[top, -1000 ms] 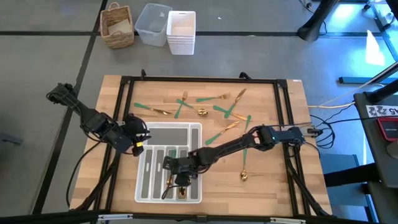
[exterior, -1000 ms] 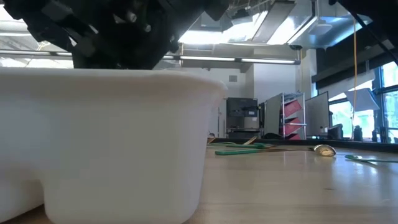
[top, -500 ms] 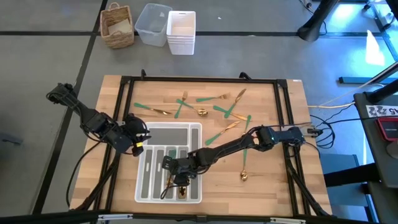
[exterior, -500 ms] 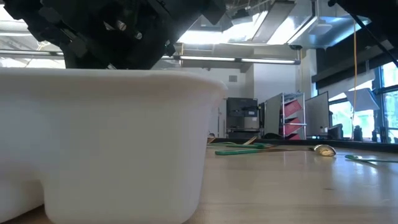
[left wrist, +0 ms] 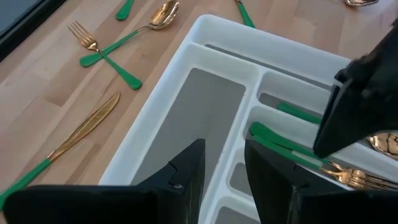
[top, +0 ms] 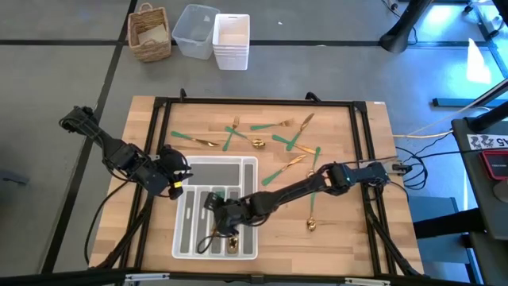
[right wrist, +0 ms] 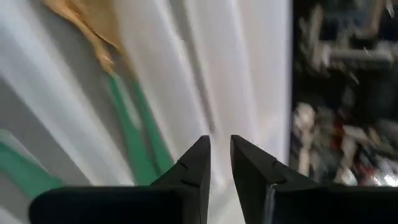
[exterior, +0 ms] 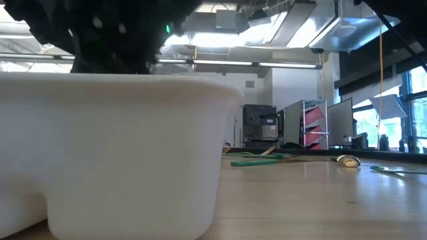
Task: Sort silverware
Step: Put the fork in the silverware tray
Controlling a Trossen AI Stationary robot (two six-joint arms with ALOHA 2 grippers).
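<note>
From above, the right gripper (top: 213,208) is reaching across into the white tray (top: 248,164), hanging over the narrow slots with nothing in its grasp. The left gripper (top: 179,176) is waiting at the tray's left edge near the far corner. Loose silverware (top: 274,137) is lying scattered on the table (top: 349,238) beyond the tray, and one spoon (top: 313,224) is sitting alone to the tray's right. A gold head is showing in a slot near the tray's near end (top: 231,246).

At table height, the tray wall (exterior: 120,153) is filling the lower left of the picture, with a dark arm looming above it. A green handle (exterior: 257,161) and a gold spoon bowl (exterior: 347,161) are lying on the wood farther off.

Through the left wrist camera, the left fingers (left wrist: 186,180) are standing slightly apart and holding nothing, poised over the tray's wide compartment (left wrist: 205,112). A fork (left wrist: 102,53), a spoon (left wrist: 146,28) and a knife (left wrist: 74,140) are lying on the wood outside it; green-handled pieces are resting in the slots (left wrist: 298,155), beside the dark bulk of the right arm (left wrist: 360,99).

Through the right wrist camera, the right fingers (right wrist: 193,171) are parted by a narrow gap and empty, hovering over a slot where green handles (right wrist: 134,134) and a gold head (right wrist: 87,18) are lying.
</note>
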